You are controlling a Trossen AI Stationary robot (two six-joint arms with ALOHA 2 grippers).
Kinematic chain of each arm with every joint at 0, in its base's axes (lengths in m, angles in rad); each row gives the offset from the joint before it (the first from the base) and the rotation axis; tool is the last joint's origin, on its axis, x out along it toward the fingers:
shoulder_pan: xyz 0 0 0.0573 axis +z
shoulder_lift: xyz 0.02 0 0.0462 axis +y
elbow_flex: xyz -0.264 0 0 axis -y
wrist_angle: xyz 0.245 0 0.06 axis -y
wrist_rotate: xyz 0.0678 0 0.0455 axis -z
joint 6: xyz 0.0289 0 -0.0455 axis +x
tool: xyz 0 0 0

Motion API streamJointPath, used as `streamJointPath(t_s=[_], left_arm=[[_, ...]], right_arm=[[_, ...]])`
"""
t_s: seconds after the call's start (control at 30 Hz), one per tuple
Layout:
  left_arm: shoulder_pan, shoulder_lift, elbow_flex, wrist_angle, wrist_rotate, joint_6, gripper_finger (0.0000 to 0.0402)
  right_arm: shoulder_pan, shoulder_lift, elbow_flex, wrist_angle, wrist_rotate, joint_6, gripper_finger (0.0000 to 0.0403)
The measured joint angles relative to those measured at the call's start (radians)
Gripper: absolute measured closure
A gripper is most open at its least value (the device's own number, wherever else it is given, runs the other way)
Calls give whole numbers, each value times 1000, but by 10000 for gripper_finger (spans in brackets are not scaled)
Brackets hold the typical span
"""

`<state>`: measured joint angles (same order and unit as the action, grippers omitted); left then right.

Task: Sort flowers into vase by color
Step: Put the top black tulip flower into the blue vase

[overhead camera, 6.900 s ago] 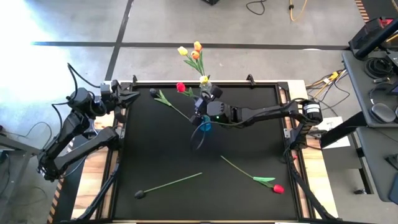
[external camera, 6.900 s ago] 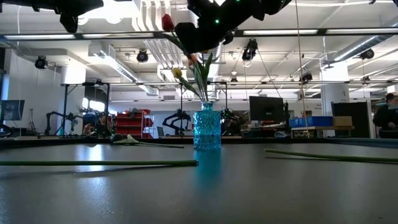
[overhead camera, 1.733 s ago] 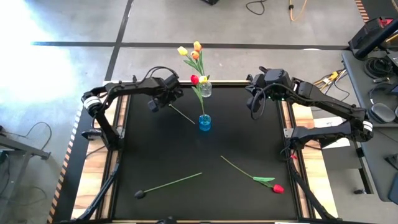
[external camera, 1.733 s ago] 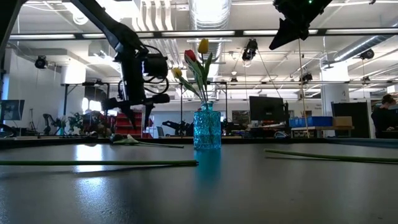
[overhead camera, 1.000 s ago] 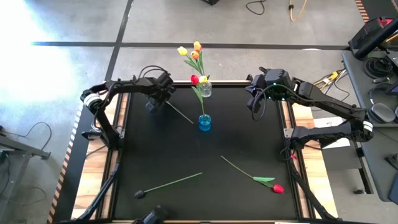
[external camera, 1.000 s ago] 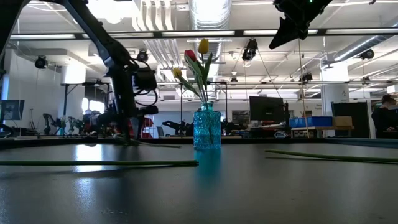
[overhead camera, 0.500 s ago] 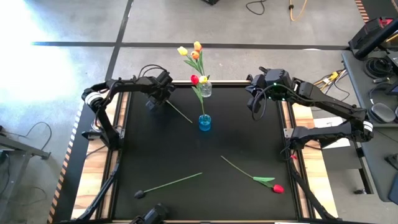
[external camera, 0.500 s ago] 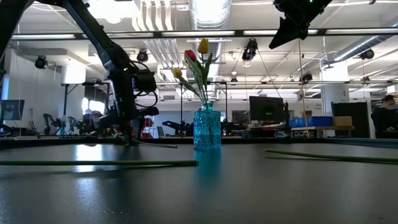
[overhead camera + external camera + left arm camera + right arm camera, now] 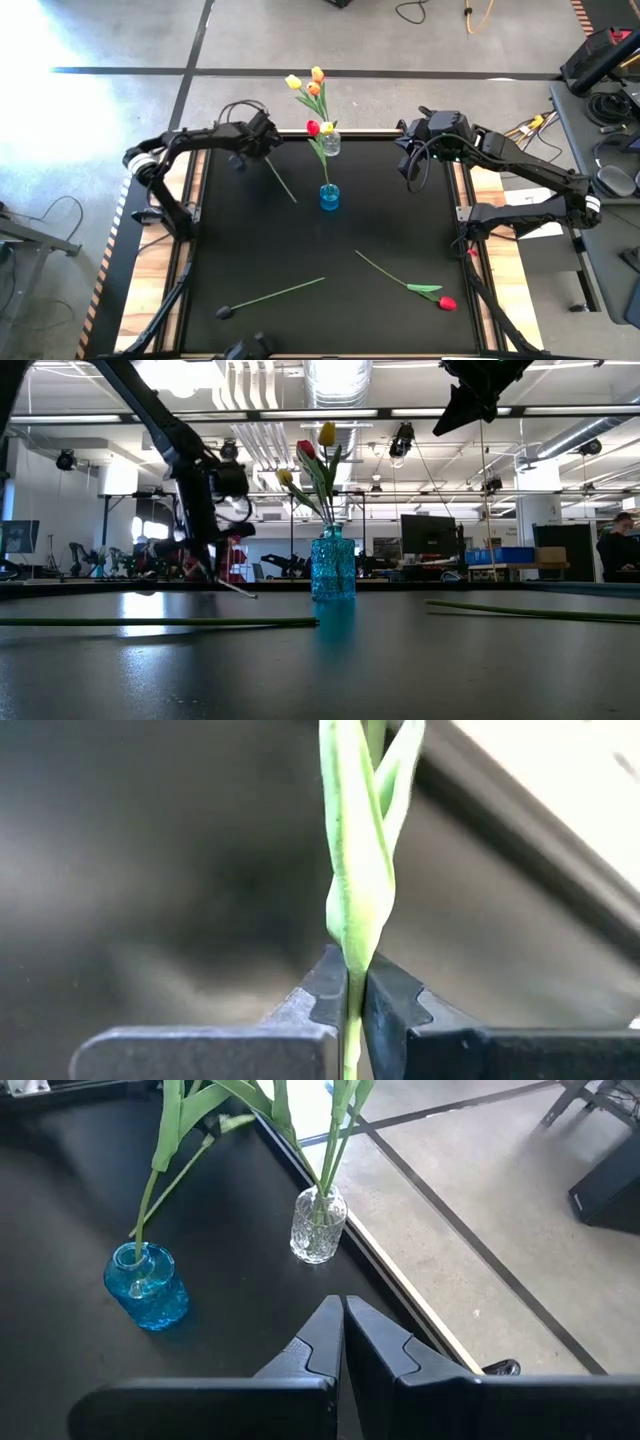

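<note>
My left gripper [image 9: 258,145] [image 9: 207,567] is near the table's far-left corner, shut on a green tulip stem [image 9: 280,180] whose head I cannot see. My right gripper [image 9: 408,172] [image 9: 343,1315] hangs shut and empty, high over the far right of the table. The blue vase [image 9: 329,196] [image 9: 333,565] stands mid-table with a red tulip in it. The clear vase [image 9: 329,143] [image 9: 318,1227] at the far edge holds yellow and orange tulips. Two more tulips lie flat near the front: a dark-headed one [image 9: 275,296] and a red one [image 9: 447,302]. My left gripper pinches the stem's leafy part [image 9: 356,945] between its two fingers, which come from above, pointing down. The stem slants down from the fingers toward the blue vase. Its free end [image 9: 253,596] [image 9: 296,202] is at or just above the table.
A raised black rim [image 9: 196,190] runs round the dark table. The middle strip between the vases and the two lying tulips is bare. Cables and grey floor lie beyond the far edge.
My left gripper has risen from the table and shifted slightly toward the far-left corner. It has taken the stem's gripped end up with it. The stem now slants instead of lying flat, and its free end has swung a little toward the near left.
</note>
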<state>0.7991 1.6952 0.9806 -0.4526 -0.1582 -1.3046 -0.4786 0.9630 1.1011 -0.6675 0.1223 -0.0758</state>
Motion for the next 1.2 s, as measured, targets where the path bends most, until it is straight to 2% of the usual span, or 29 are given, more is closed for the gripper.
streamJointPath(t_s=[0.13,0.3,0.5,0.63,0.73,0.87,1.0,1.2], left_arm=[[-32,-95,0,3,-46,77,400],[-104,-270,1,35,-170,199,400],[-288,-469,2,142,-377,361,401],[-462,-541,2,331,-521,624,401],[-591,-554,3,501,-587,872,401],[-719,-536,3,674,-599,1120,401],[-786,-500,3,730,-585,1184,402],[-799,-416,0,848,-551,1234,401]], right_arm=[[0,0,0,1,0,0,394],[0,0,0,18,0,-1,394],[0,0,0,52,0,-5,394],[0,0,0,56,0,-7,394],[0,0,0,58,0,-7,394],[0,0,0,60,0,-14,394],[0,0,0,60,0,-17,394],[0,0,0,61,1,-30,394]])
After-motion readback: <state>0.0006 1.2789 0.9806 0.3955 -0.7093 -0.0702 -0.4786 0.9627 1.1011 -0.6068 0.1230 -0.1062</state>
